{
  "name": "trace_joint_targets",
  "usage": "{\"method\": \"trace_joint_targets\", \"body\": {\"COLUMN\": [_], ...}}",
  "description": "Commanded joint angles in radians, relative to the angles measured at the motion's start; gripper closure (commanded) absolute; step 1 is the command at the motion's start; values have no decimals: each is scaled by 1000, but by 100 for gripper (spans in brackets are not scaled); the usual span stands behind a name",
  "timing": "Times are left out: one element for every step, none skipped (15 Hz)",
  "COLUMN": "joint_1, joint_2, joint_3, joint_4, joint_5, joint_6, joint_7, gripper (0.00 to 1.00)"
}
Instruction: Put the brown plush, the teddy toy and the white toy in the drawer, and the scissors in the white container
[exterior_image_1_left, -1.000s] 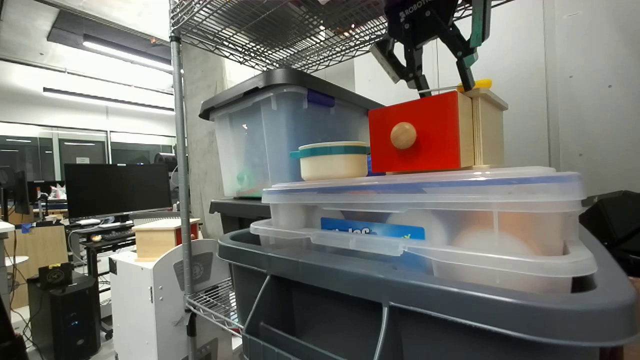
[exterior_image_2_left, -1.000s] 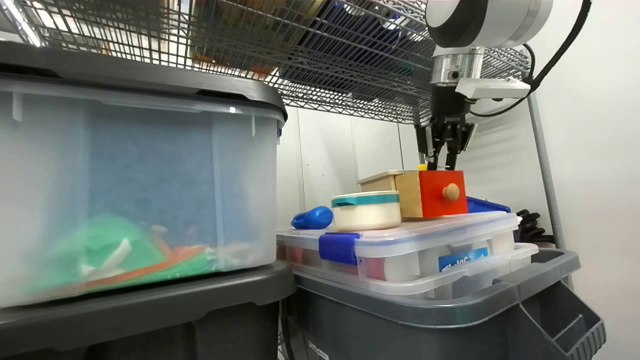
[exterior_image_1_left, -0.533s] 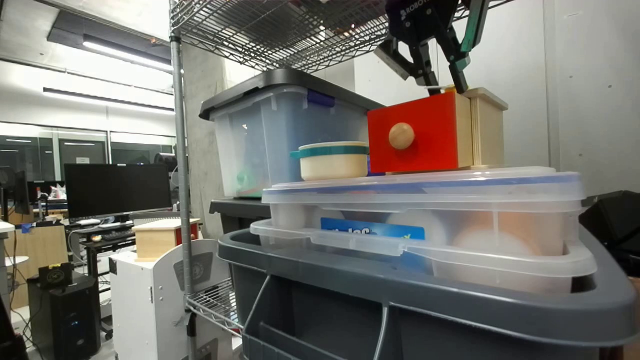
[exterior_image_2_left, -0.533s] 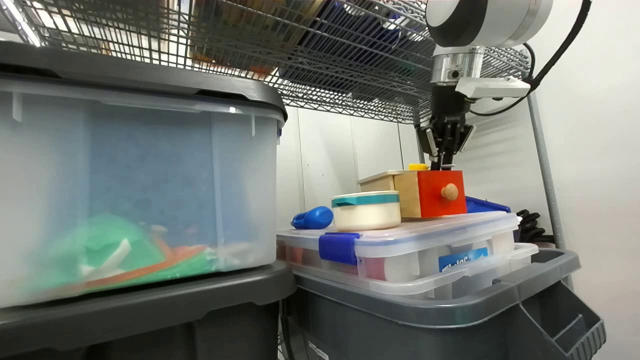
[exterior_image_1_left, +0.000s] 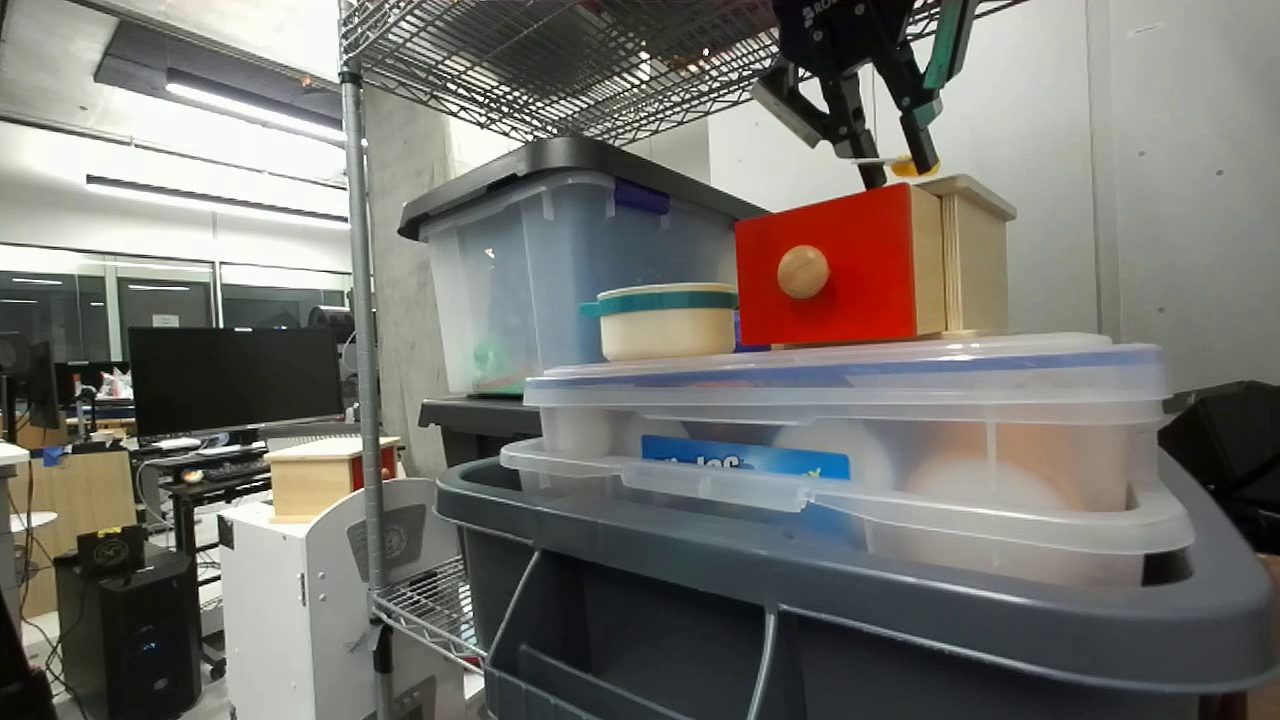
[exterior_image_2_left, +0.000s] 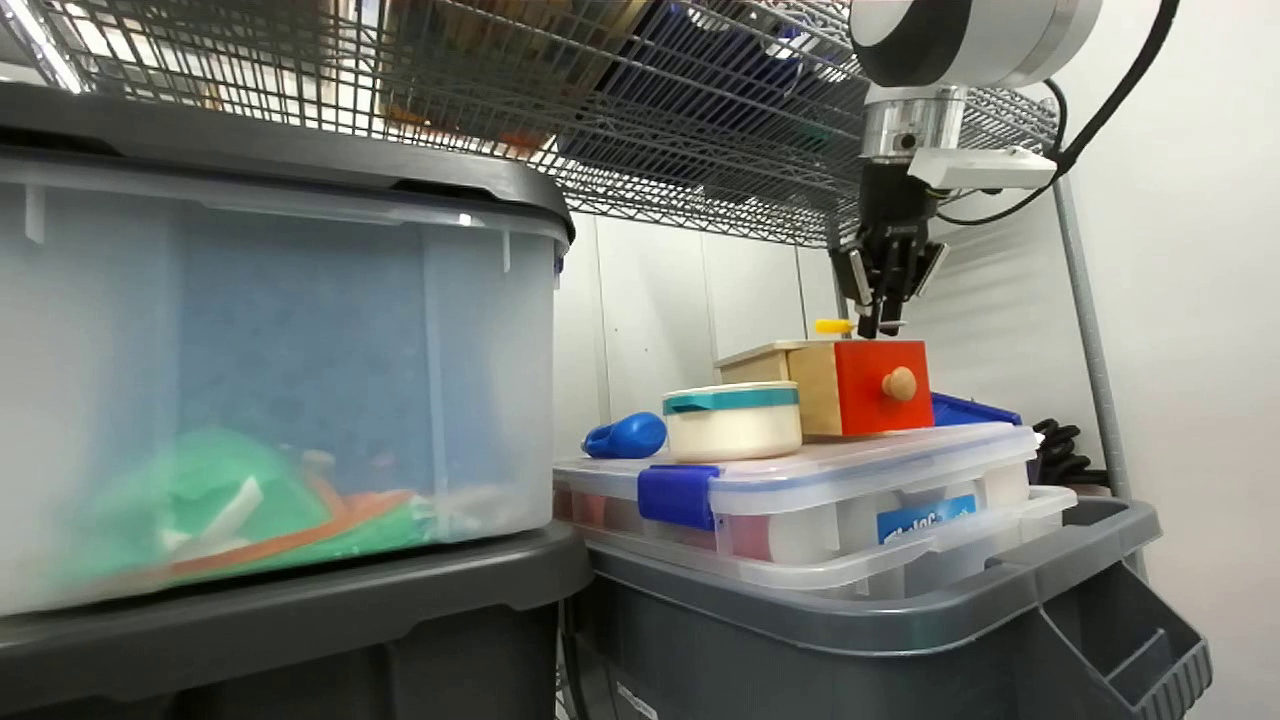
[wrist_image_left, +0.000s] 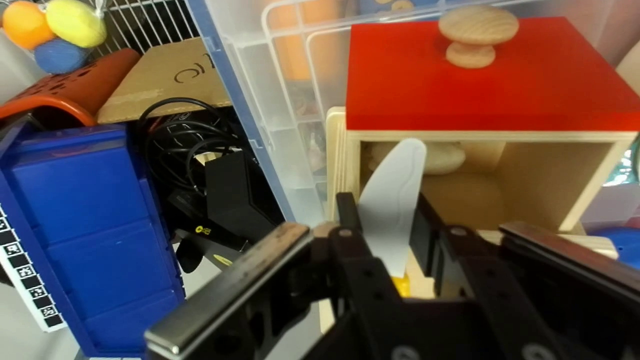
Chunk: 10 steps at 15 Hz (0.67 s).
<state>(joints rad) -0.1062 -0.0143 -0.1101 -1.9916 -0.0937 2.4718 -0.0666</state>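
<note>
Toy knife (wrist_image_left: 392, 210) held level above the drawer (wrist_image_left: 465, 102). The flat white blade and yellow handle (exterior_image_2_left: 833, 326) are probably what the task calls the scissors, although only a single blade shows. The gripper (wrist_image_left: 384, 200) is partly closed, narrowed to the blade's width, with a finger at either edge; a gap beneath the handle in an exterior view indicates a lifted load. The handle projects toward the casing and the tip toward the red front; so gripped, the knife may tilt toward the handle if the hold is slight.

The drawer stands drawn out from its pale wooden casing (exterior_image_1_left: 978, 262), presumably so that toys can enter from above. Inside, partly hidden by the blade, lies a pale rounded object (wrist_image_left: 442, 159), possibly the white toy. The brown plush and the teddy toy cannot be identified.

Just beside the drawer is a round cream container (exterior_image_2_left: 732, 430) with a teal band, the likeliest destination for the knife; its top is too edge-on to tell lid from opening.

The supporting surface is the lid of a clear plastic bin (exterior_image_1_left: 900, 385), set upon a larger grey tub (exterior_image_1_left: 760, 560). A blue object (exterior_image_2_left: 625, 437) lies behind the container. Surroundings: a wire shelf (exterior_image_2_left: 600, 110) overhead and, farther off, a dark monitor (exterior_image_1_left: 236, 380).
</note>
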Motion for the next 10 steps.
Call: {"method": "trace_joint_targets", "body": {"joint_1": [1, 2, 3, 5, 7, 10, 13, 16, 18, 20], "joint_2": [-12, -14, -15, -16, -18, -20, -22, -23, -24, -24], "joint_3": [2, 3, 4, 6, 8, 11, 15, 18, 22, 25], "joint_4": [11, 9, 9, 9, 8, 6, 3, 3, 4, 4], "joint_5": [0, -1, -3, -4, -6, -6, -16, -16, -16, -16], "joint_6": [-17, -18, -19, -19, -20, -22, -21, -24, -25, -25], "joint_7": [-6, -6, -3, -2, -1, -1, 6, 5, 6, 6], "gripper": [93, 93, 93, 93, 93, 93, 93, 93, 93, 93]}}
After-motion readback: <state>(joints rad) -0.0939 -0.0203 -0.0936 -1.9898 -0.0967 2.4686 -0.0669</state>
